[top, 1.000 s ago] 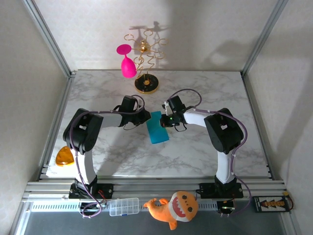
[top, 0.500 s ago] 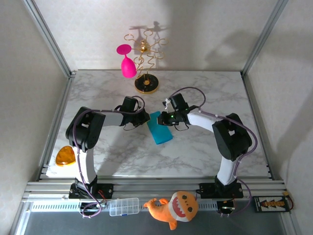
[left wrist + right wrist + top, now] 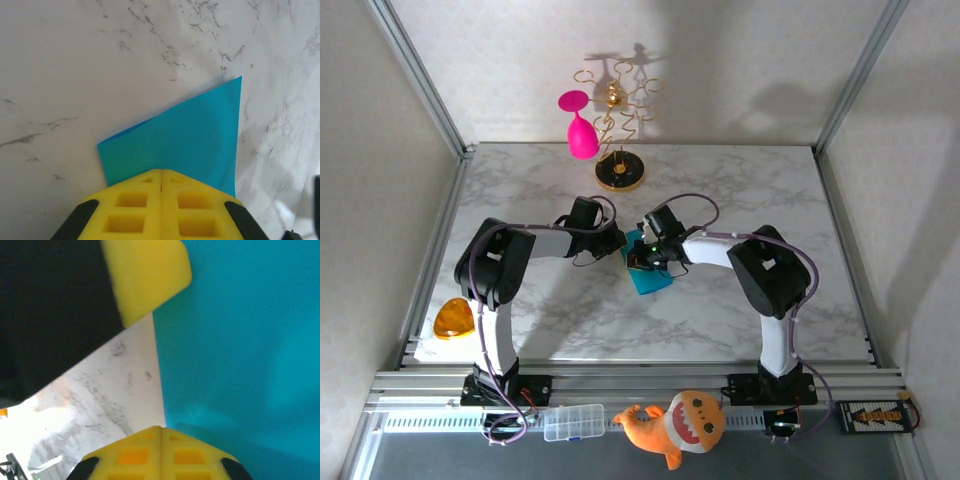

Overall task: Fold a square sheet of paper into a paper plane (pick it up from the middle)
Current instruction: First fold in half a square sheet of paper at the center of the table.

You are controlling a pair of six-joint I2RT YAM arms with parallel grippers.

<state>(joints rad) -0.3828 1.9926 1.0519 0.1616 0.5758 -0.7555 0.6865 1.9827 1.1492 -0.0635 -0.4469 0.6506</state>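
Looking down on the marble table (image 3: 740, 300) — square sheet of paper (image 3: 651, 279) flat near its middle, folded into a strip. Left gripper (image 3: 161, 175) at the sheet's edge, fingers pressed together, paper running under the tips. Right gripper (image 3: 161, 432) just beside it, fingers likewise closed flush — tips over the blue.

Rectangular white tabletop with grey marble veining (image 3: 740, 190), spread across mid-frame. At centre, flat on the marble, a folded sheet of thin turquoise-blue paper (image 3: 648, 280) (image 3: 190, 130) (image 3: 240, 340). At upper centre, upright on its round base, a gold wire stand (image 3: 619, 176). By the lower-left edge, an orange translucent rounded piece (image 3: 452, 319).
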